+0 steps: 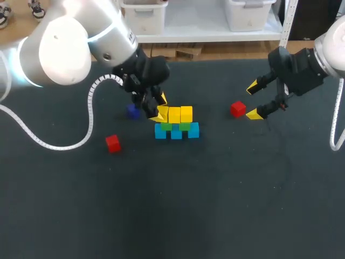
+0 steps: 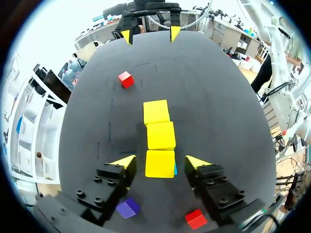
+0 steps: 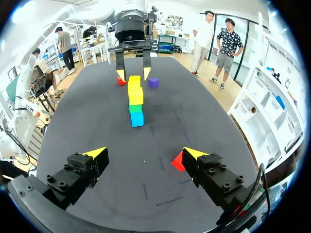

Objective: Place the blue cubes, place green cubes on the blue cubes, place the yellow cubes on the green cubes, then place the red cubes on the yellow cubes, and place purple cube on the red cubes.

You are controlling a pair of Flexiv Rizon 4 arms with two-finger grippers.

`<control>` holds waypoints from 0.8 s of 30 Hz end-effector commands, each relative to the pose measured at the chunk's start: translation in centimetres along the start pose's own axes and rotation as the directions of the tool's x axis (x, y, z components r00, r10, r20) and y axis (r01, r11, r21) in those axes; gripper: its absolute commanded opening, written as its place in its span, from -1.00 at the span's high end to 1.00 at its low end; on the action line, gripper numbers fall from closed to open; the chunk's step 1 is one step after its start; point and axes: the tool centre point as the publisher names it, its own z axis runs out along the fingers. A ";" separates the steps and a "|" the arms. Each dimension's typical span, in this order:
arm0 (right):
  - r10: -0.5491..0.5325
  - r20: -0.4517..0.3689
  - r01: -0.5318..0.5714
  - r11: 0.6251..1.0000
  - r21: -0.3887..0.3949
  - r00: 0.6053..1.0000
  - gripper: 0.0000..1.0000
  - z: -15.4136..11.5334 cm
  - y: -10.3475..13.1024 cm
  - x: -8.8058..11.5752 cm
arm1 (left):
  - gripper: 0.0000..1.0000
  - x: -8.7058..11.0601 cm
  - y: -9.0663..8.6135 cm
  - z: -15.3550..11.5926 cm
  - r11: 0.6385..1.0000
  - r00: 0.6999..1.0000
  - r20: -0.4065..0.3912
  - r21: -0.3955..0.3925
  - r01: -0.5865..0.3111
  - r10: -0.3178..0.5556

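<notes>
A stack stands mid-table: three blue cubes (image 1: pixel 176 133) at the bottom, green cubes (image 1: pixel 185 126) on them, and three yellow cubes (image 1: pixel 186 114) in a row on top. My left gripper (image 1: pixel 159 108) straddles the end yellow cube (image 2: pixel 160 163). It is open, with a gap on each side of the cube. The purple cube (image 1: pixel 132 111) lies just left of the stack. One red cube (image 1: pixel 112 143) sits to the front left. Another red cube (image 1: pixel 237 109) lies to the right, beside my open right gripper (image 1: pixel 253 101), close to one finger (image 3: pixel 194 153).
The dark table mat (image 1: pixel 215 205) has free room in front of the stack. My left arm's white cable (image 1: pixel 89 116) loops over the table at the left. Storage bins stand beyond the far edge.
</notes>
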 end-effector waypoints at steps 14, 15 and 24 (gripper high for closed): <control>-0.001 0.003 0.001 1.000 -0.002 1.000 -1.00 0.1 -0.1 0.0 | -0.29 1.4 -1.9 -3.9 0.998 1.000 0.008 -0.050 -0.023 0.024; -0.001 0.003 0.001 1.000 -0.002 1.000 -1.00 0.1 -0.1 0.0 | 0.07 1.7 -2.0 -4.0 0.998 1.000 0.005 -0.055 -0.019 0.020; -0.001 0.003 0.001 1.000 -0.002 1.000 -1.00 0.1 -0.1 0.0 | 1.00 4.2 -1.7 -2.9 0.999 1.000 0.000 -0.048 0.008 -0.008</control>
